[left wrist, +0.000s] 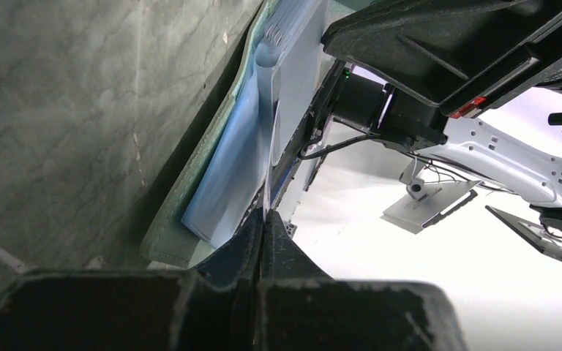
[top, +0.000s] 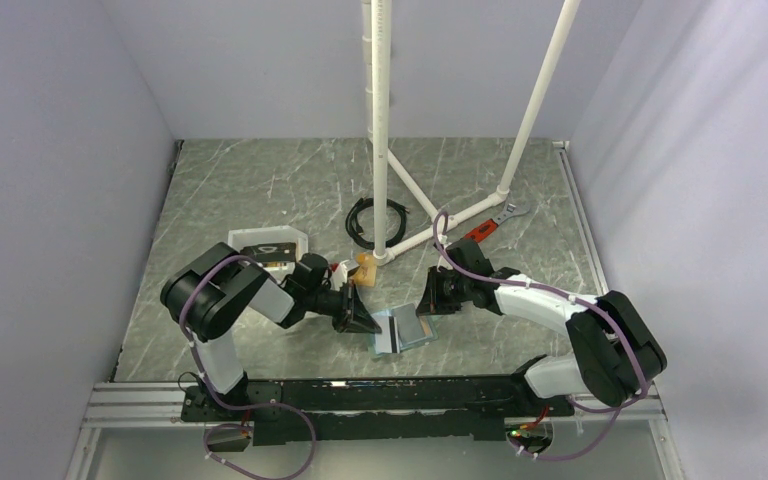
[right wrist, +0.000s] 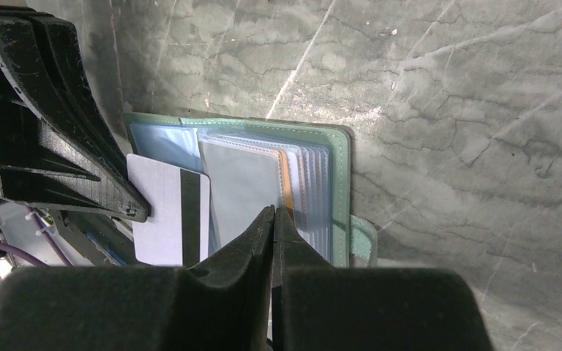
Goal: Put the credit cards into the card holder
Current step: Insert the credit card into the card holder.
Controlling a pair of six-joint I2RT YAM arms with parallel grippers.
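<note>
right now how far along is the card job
Done: an orange card shows in a card holder sleeve. In hand: left end effector pinches a striped white card at the holder's pocket; right end effector pins a sleeve. Left: dark cards in the white tray.

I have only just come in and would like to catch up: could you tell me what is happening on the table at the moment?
The card holder lies open on the table. The right claw is pinched shut on one of its clear sleeves, and the left claw grips a white credit card with a dark stripe beside the sleeves. The card does not look tucked in yet.
</note>
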